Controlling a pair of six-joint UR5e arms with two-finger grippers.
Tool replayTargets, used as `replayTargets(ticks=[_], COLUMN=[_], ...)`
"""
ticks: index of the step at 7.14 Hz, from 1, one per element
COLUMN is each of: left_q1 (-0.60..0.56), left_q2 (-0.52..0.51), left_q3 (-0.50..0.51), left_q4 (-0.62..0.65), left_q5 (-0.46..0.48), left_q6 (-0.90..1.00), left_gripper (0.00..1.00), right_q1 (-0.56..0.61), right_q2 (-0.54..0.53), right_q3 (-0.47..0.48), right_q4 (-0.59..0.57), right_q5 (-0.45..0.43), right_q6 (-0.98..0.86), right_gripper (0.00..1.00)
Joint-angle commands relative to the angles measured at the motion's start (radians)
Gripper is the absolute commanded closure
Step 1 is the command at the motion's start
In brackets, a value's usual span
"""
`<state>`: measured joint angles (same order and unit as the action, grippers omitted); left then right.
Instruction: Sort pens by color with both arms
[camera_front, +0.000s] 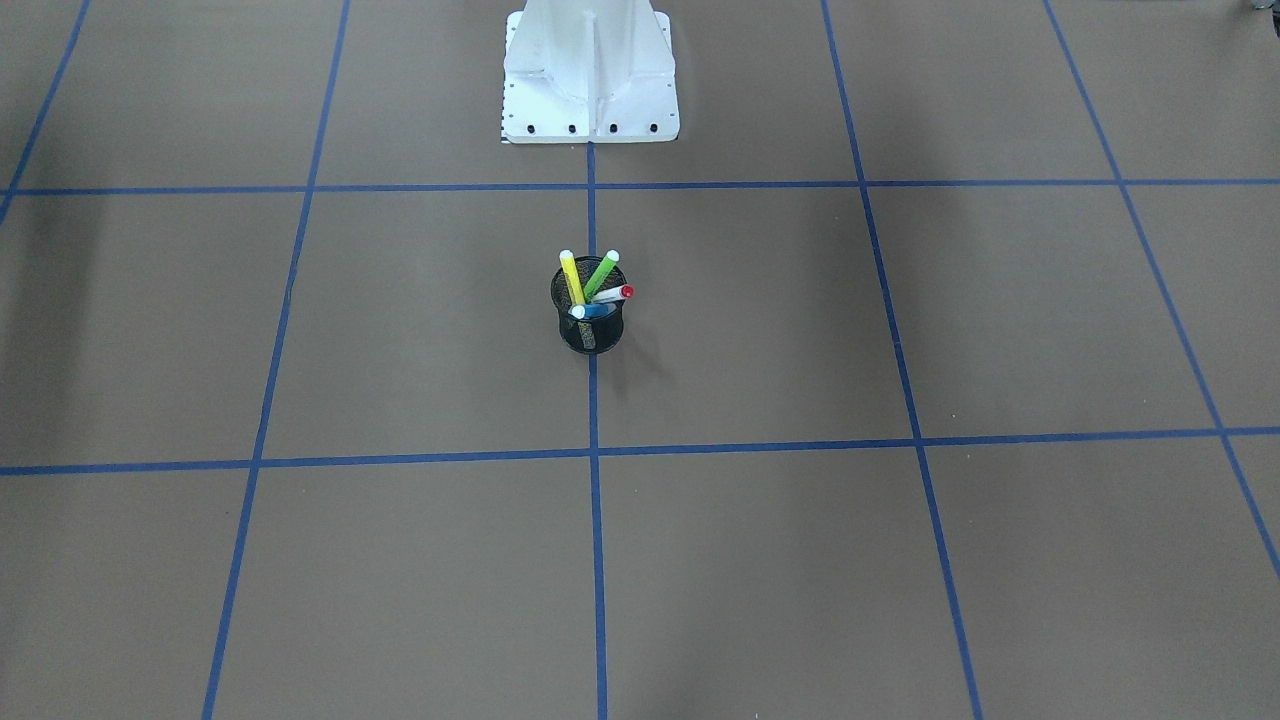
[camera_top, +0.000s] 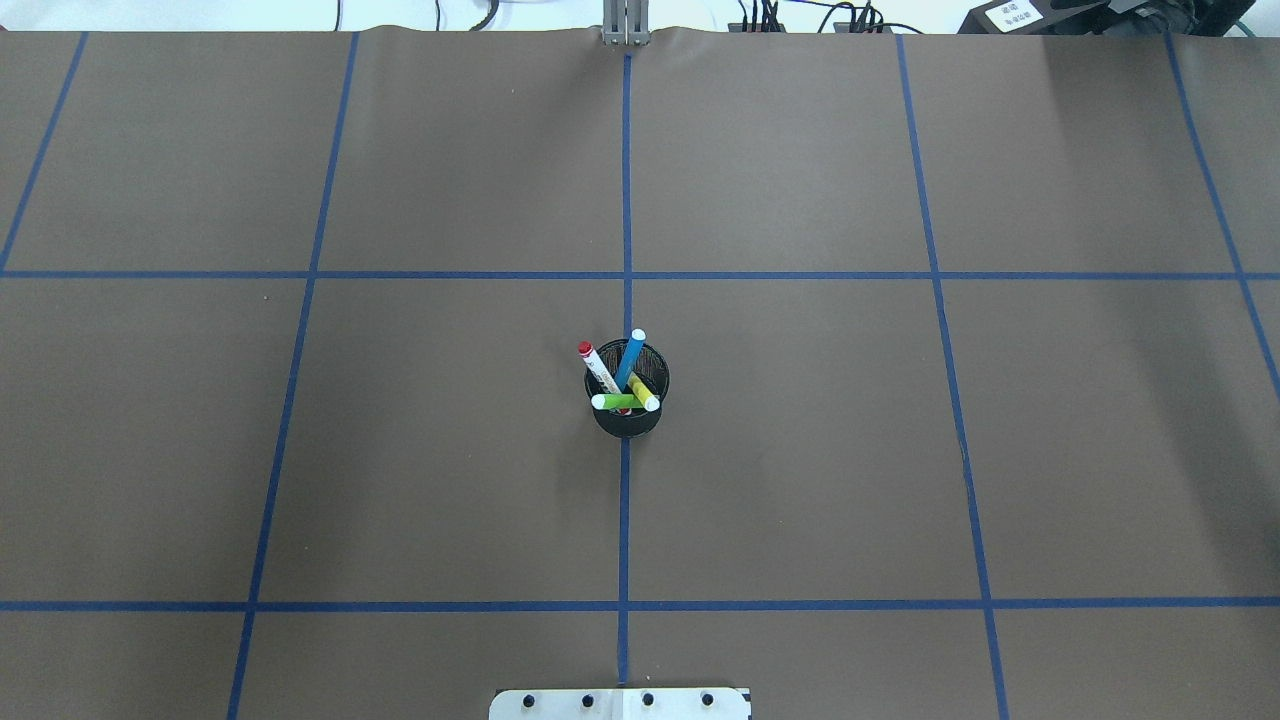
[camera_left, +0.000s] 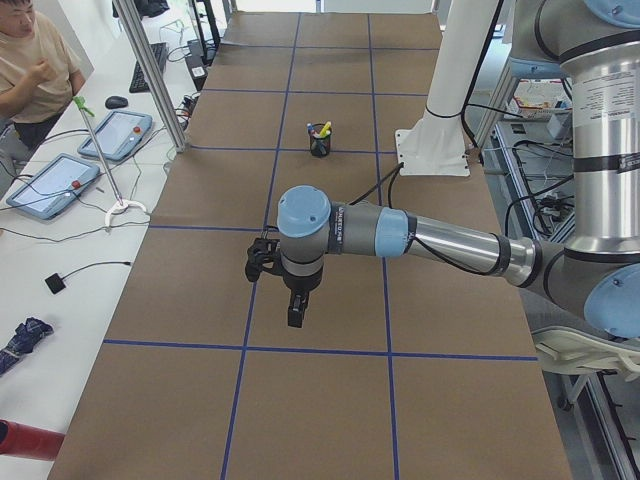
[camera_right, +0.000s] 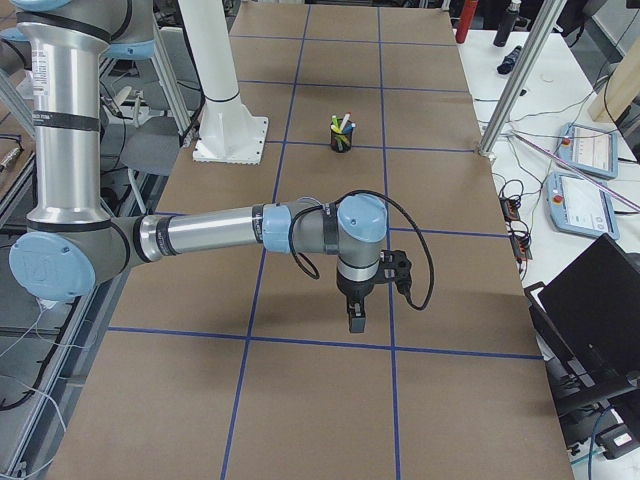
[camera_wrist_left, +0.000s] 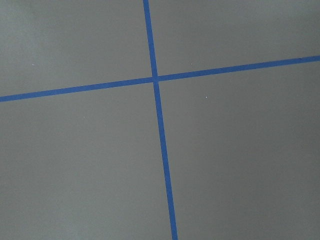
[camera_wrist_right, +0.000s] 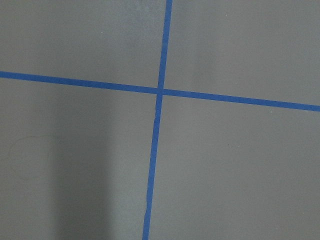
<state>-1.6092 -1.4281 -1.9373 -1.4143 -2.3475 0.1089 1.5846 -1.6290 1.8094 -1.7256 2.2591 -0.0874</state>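
Four pens (camera_top: 629, 363) stand in a cup (camera_top: 628, 422) mid-worktop (camera_top: 800, 450).
Cup well clear of all edges; left gripper (camera_left: 297, 312) and right gripper (camera_right: 356, 318) hang near opposite ends; whether their fingers are parted, I cannot tell.

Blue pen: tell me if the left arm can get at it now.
Probably yes: the blue pen sticks up out of the mesh cup, nothing above it; the left arm hovers well away.
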Motion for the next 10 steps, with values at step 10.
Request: replayTargets(ticks=[10], left_q1=[0.003], left_q2=[-0.192], left_q3=[-0.003], left_q4=[-0.113], left_q5=[-0.004], left_q6=[-0.046], left_gripper=[0.0], right_q1=[0.0], right_q2=[0.044], right_q3=[0.053], right_q4=[0.012], right_q5=[-0.006], right_q6=[0.014], right_gripper=[0.0])
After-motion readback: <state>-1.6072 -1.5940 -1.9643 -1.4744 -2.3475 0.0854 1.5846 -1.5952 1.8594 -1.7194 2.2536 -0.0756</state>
